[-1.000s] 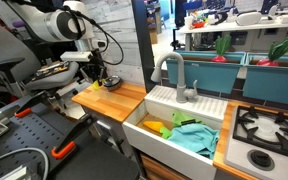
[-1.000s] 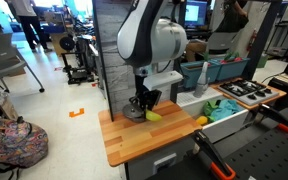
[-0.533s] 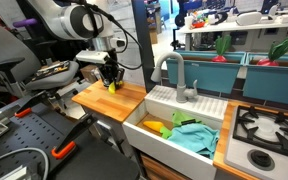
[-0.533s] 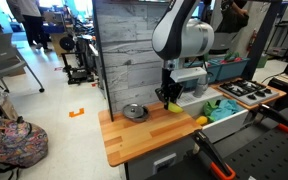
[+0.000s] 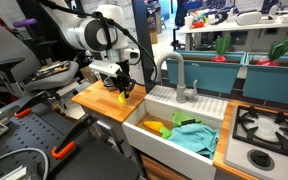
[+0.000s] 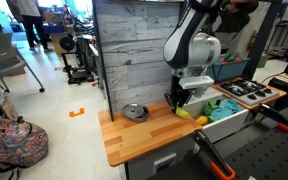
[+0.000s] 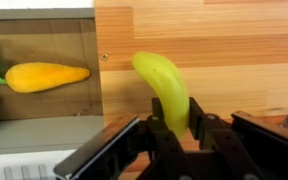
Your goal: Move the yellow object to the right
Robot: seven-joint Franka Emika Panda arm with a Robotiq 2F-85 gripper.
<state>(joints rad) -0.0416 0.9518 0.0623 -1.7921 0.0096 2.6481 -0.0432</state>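
The yellow object is a banana (image 7: pixel 166 88). My gripper (image 7: pixel 178 128) is shut on its upper end and holds it above the wooden counter (image 7: pixel 234 50), close to the sink edge. In both exterior views the gripper (image 5: pixel 122 93) (image 6: pixel 181 108) hangs over the counter's end by the sink with the banana (image 5: pixel 122 97) (image 6: pixel 184 113) showing below the fingers. A second yellow object (image 7: pixel 46 76) lies in the sink.
A white sink (image 5: pixel 159 137) holds a teal cloth (image 5: pixel 194 136) and a yellow item. A grey faucet (image 5: pixel 174 72) stands behind it. A metal bowl (image 6: pixel 135 112) sits on the counter by the wall. A stove (image 5: pixel 269 130) lies beyond the sink.
My gripper has carried the banana from beside the metal bowl along the counter toward the sink end.
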